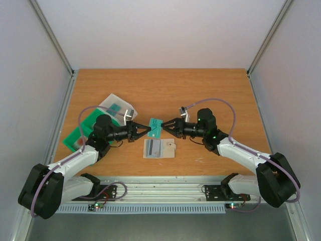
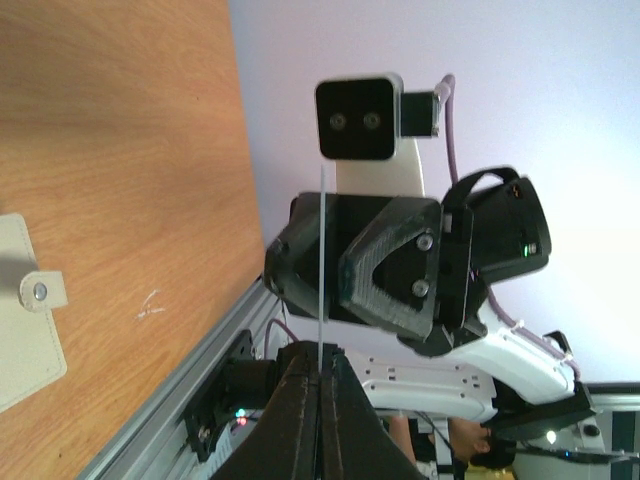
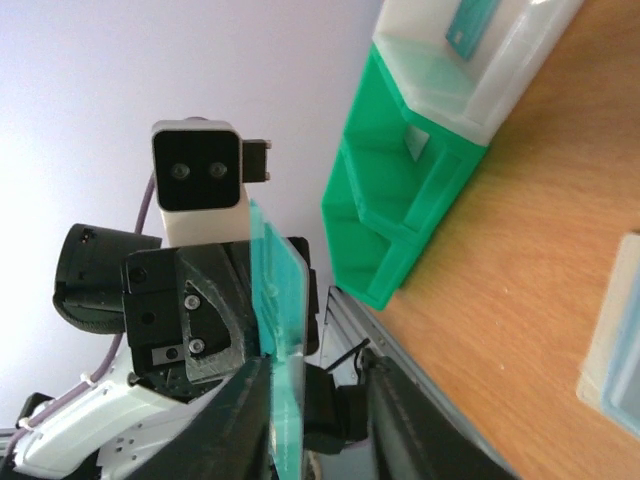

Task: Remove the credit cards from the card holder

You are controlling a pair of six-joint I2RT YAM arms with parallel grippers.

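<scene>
The left end effector is clamping a teal card aloft; the right end effector is gaping around it. Probably handing over, needing the right closing first.

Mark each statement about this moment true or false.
1. The left pincer is shut on a teal card. True.
2. The card holder is lifted into the air. False: it lies flat on the table, on the arms' side of the teal card.
3. The card holder is empty. False: a grey card shows in it.
4. The teal card is held up off the table. True.
5. The green tray stands on the right side of the table. False: it is on the left side, beside the left arm.
</scene>
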